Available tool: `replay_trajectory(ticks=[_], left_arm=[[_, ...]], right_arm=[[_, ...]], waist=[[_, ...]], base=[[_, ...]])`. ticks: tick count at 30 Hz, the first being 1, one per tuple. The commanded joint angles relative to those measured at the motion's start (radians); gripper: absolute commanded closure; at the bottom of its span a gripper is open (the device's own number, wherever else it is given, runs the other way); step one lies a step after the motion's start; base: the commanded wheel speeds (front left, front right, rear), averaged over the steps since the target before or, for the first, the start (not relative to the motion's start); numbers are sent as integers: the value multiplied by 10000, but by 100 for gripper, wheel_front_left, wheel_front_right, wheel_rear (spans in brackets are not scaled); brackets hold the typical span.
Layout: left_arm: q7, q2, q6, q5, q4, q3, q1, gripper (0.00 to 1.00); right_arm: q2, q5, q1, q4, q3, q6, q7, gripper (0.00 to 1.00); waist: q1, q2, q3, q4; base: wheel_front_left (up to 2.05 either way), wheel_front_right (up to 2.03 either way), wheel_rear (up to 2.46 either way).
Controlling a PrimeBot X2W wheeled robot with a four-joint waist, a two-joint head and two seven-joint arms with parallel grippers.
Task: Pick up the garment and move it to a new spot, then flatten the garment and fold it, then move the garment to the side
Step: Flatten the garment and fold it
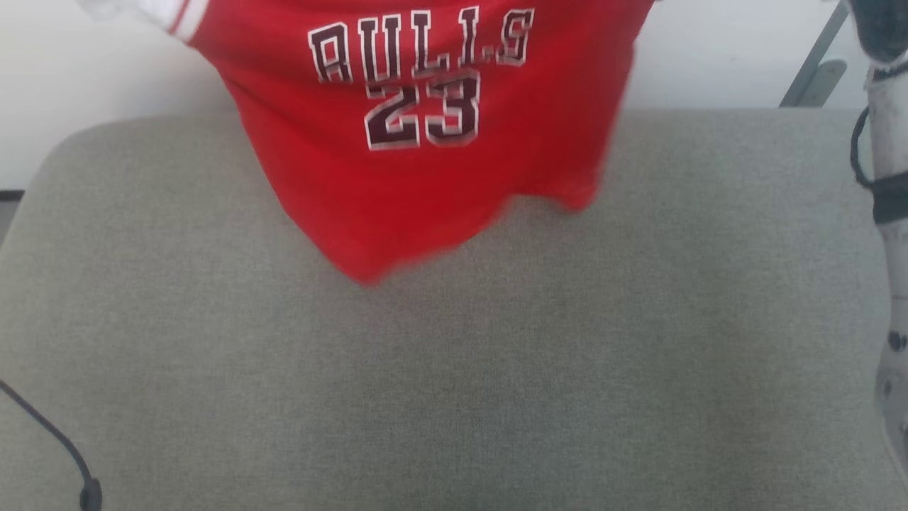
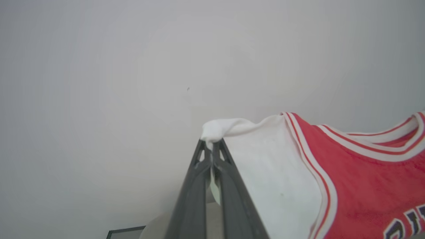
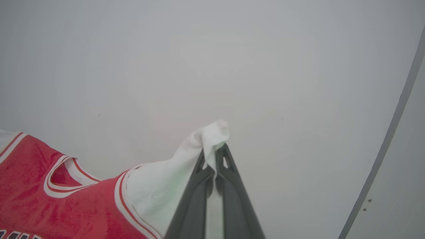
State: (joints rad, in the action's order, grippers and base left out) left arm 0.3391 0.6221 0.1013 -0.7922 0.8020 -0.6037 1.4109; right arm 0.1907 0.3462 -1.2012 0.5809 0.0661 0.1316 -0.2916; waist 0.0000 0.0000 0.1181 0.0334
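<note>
Pinches one white sleeve of the garment (image 1: 425,191) between the closed fingers of the left gripper (image 2: 211,147). Pinches the other likewise in the right gripper (image 3: 214,156), red body hanging between.

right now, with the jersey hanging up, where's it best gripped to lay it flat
By the tips of its two white sleeves, one claw on each, coming from the outer sides. The left claw and right claw pinch it so, and the jersey hangs spread open.
</note>
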Motion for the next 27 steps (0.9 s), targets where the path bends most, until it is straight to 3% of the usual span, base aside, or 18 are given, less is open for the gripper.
replay_trajectory(ticks=[1, 11, 16, 20, 27], left_arm=[[-80, 70, -59, 106, -89, 25, 186, 100], [-152, 155, -193, 191, -725, 46, 655, 100], [-399, 139, -137, 318, -1101, -1, 824, 100], [-836, -28, -360, 438, -1189, 56, 1247, 100], [-2269, -566, -665, 1053, -967, 84, 2514, 100]], right_arm=[[-23, 13, -234, 125, 49, -19, 243, 100], [124, -31, -1091, 950, 174, -17, 911, 100], [273, -256, -1682, 1284, 387, -17, 1288, 100], [490, -469, -2335, 1568, 690, -19, 1751, 100], [939, -1408, -3799, 2268, 1068, -19, 3789, 100]], waist=[[0, 0, -242, -4], [0, 0, -74, -52], [0, 0, 859, -93], [0, 0, 1854, -96], [0, 0, 3505, 5]], base=[[0, 0, 0], [0, 0, 0], [0, 0, 0], [0, 0, 0], [0, 0, 0]])
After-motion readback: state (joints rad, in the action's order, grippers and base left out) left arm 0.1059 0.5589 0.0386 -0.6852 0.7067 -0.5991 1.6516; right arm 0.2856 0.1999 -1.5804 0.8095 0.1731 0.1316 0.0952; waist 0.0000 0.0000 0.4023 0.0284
